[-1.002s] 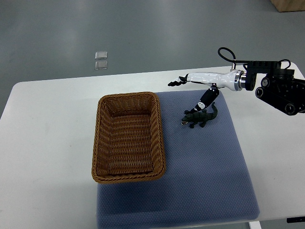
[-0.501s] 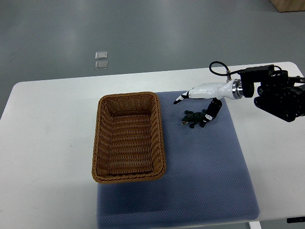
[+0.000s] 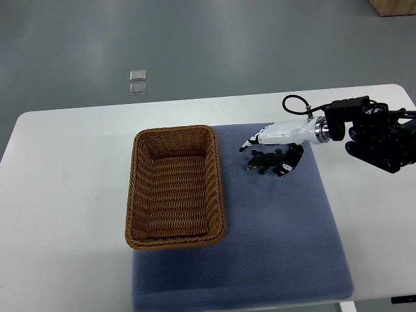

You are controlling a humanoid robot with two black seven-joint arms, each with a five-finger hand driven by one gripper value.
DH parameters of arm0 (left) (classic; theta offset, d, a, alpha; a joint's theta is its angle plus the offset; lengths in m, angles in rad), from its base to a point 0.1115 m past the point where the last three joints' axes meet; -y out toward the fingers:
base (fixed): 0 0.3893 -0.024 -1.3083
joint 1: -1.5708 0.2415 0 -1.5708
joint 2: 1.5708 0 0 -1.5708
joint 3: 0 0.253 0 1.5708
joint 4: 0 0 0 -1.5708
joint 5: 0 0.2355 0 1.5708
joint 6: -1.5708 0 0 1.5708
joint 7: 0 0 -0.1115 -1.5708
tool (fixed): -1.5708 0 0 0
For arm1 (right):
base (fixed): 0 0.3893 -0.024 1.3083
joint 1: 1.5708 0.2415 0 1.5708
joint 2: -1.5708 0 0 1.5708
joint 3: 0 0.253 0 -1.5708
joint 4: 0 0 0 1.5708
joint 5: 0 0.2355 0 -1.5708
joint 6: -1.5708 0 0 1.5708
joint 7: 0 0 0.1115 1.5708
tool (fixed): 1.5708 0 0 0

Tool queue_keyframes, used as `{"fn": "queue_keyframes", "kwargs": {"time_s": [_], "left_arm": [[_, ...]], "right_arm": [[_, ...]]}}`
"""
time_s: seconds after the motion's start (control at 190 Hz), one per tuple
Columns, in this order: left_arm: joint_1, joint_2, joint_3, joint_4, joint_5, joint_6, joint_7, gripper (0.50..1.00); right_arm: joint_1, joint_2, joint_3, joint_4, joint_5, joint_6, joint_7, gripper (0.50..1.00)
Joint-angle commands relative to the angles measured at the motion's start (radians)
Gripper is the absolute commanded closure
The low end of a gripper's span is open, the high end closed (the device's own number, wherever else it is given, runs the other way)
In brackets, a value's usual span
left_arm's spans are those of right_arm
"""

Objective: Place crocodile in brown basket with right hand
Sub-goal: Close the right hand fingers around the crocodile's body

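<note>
Green crocodile lay on the mat, right of the basket; the right hand bracketed it, fingers and thumb half open either side, apparently to pinch it, nothing gripped.

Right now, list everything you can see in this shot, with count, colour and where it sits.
basket: 1, brown wicker, on the mat's left part
crocodile: 1, dark green, on the mat right of the basket
mat: 1, blue-grey, on the table
table: 1, white, fills the lower frame
small squares: 2, clear, on the grey floor beyond the table
box corner: 1, tan, top right
right robot hand: 1, white and black, directly over the crocodile
</note>
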Motion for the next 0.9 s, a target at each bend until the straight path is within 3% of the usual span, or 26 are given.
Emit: {"fn": "queue_keyframes", "kwargs": {"time_s": [0.0, 0.438, 0.585, 0.733, 0.896], "left_arm": [[0.000, 0.000, 0.000, 0.000, 0.001, 0.000, 0.000, 0.500], [0.000, 0.000, 0.000, 0.000, 0.001, 0.000, 0.000, 0.500], [0.000, 0.000, 0.001, 0.000, 0.001, 0.000, 0.000, 0.500], [0.000, 0.000, 0.001, 0.000, 0.001, 0.000, 0.000, 0.500], [0.000, 0.000, 0.000, 0.000, 0.001, 0.000, 0.000, 0.500]], "right_arm": [[0.000, 0.006, -0.001, -0.007, -0.002, -0.001, 0.000, 0.576], [0.000, 0.020, -0.003, -0.024, -0.003, -0.014, 0.000, 0.599], [0.000, 0.021, -0.028, -0.024, -0.003, -0.009, 0.000, 0.666], [0.000, 0.021, -0.029, -0.024, -0.003, -0.008, 0.000, 0.685], [0.000, 0.021, -0.029, -0.024, -0.003, -0.008, 0.000, 0.742]]}}
